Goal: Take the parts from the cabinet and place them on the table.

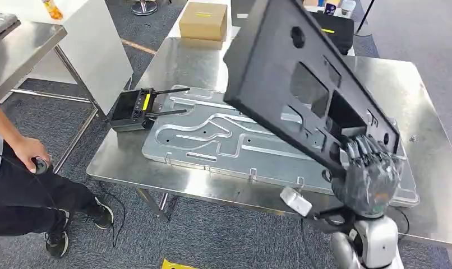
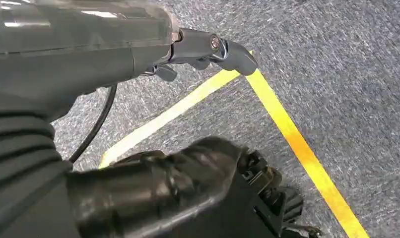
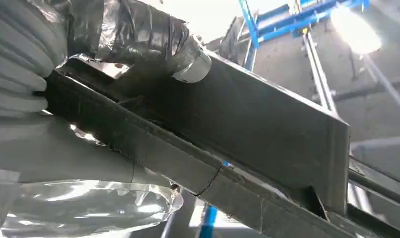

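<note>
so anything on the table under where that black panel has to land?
Yes. A large metal plate covers the table below the black panel held by the right robot hand; a controller sits at its left end.

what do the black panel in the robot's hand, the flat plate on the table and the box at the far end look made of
Black panel, gripped by the right hand: matte black with moulded cut-outs and hardly any glare, probably plastic, possibly coated metal.
Flat plate: bare silvery grey with pressed channels and a soft sheen, likely aluminium or steel sheet.
Box: dull tan with folded flaps, evidently corrugated cardboard.
</note>
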